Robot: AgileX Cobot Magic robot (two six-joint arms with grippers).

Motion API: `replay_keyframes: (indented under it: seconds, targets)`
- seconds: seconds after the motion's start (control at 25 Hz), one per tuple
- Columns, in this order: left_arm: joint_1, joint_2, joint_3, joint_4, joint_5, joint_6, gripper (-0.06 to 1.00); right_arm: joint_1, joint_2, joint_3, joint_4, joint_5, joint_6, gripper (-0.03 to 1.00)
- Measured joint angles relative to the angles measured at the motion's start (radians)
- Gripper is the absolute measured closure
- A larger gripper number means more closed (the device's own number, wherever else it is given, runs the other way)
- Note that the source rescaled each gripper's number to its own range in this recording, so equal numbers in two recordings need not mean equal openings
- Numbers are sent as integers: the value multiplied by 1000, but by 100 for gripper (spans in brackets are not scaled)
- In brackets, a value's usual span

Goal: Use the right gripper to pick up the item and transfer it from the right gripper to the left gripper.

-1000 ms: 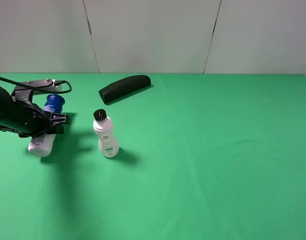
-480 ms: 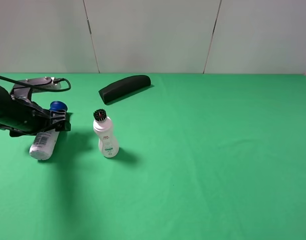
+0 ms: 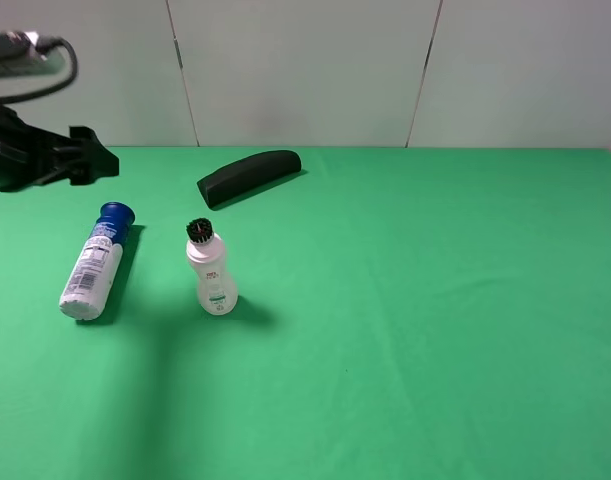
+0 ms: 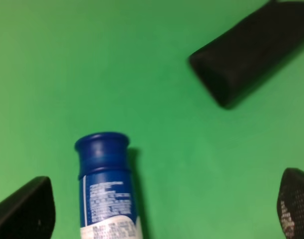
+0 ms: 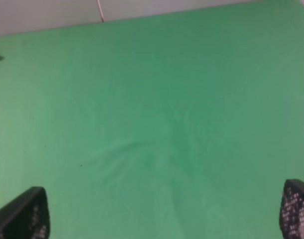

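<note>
Canister (image 3: 97, 262) is lying flat on the green cloth (image 3: 405, 300), blue cap pointing toward the back wall, white end toward the front edge. Nothing is gripping it.

Left pincer (image 3: 85, 160) hangs in the air above and just behind the canister's cap end, clear of it. Its wrist view looks down at a slant: both fingertips (image 4: 25, 209) spread wide, the blue cap and printed body (image 4: 106, 184) sitting between them but well below, no contact. So released, empty.

Right pincer (image 5: 164, 214) is out of the overhead shot. Its own camera shows both fingertips wide apart over bare cloth with nothing between them. Also released, empty, and well apart from the canister.

Other stuff: the small white bottle with the black bristle top (image 3: 211, 268) stands upright just beside the canister, on the side away from the left arm. The black curved piece (image 3: 249, 175) lies further back, ahead of the left pincer.

Progress, as I read it: neither pincer holds the canister, so no pickup or handover is visible at this point. The canister resting on the left arm's side with the left pincer open right over it looks to me like a set-down after the transfer, but the pictures alone can't confirm that. If not, everything remains: right arm reaches across, grabs, passes it over.
</note>
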Motion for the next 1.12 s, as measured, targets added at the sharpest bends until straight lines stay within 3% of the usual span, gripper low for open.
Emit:
replay_keyframes:
  seconds: [0.28, 0.6, 0.84, 1.12]
  targets:
    - [0, -306, 0, 111, 204, -35, 17, 0, 0, 0, 0, 0, 0, -3]
    - [0, -659, 0, 326, 439, -209, 17, 0, 0, 0, 0, -1, 0, -3]
    - [0, -833, 0, 380, 629, -237, 17, 0, 0, 0, 0, -1, 0, -3]
    - [0, -956, 0, 436, 747, -238, 17, 0, 0, 0, 0, -1, 0, -3]
